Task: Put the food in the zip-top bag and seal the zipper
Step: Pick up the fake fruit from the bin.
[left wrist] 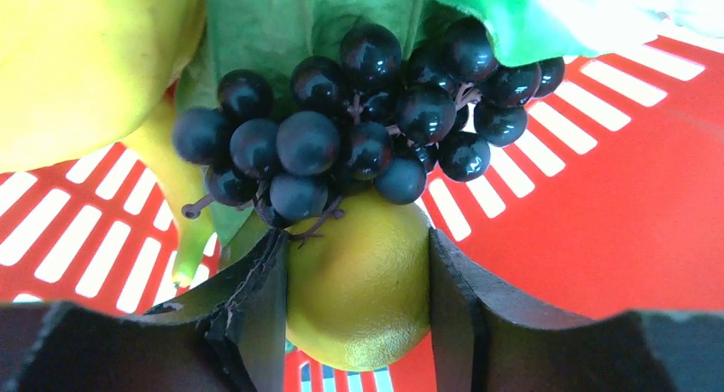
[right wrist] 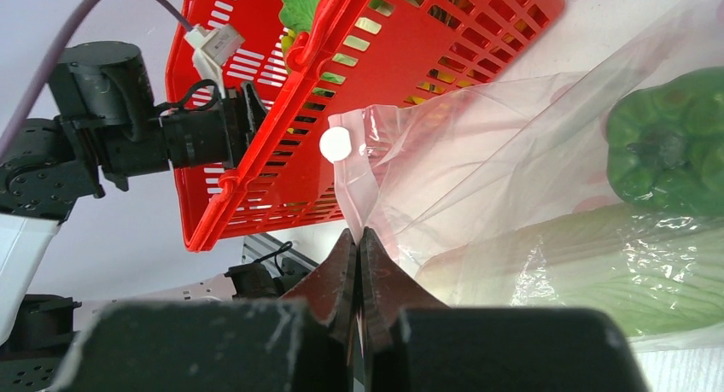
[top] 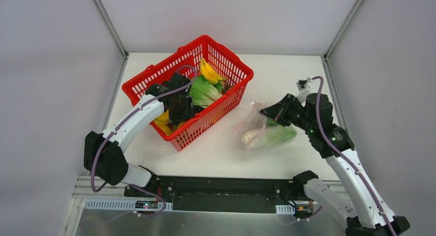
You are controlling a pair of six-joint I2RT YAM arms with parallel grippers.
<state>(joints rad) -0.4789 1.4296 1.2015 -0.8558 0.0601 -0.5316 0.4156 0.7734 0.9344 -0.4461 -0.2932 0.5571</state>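
The red mesh basket (top: 195, 135) stands on the bench (top: 216, 156) left of centre, towards the far side. The left arm reaches down into it from the near left. In the left wrist view, the left gripper (left wrist: 354, 264) has a finger (left wrist: 256, 315) against each side of a rounded yellow fruit (left wrist: 359, 307), pinching it from left and right. A bunch of dark grapes (left wrist: 359, 127) lies just beyond the fruit, resting on its top, with green leaf behind. From above, leafy greens (top: 204, 92) and bananas (top: 210, 71) fill the far right part of the basket.

The zip-top bag (top: 252, 125) lies on the bench to the right of the basket, apart from it. A long white-green cabbage (right wrist: 580, 264) lies inside it, with a green pepper (right wrist: 670, 140) just beside it.

The right gripper (right wrist: 359, 238) has its fingers pressed together on the bag's left edge, pinching the thin plastic where the pinkish zipper (right wrist: 352, 191) runs down into them. A small white slider (right wrist: 339, 143) sits on that strip just beyond the fingertips. The film hangs loosely from the pinch.
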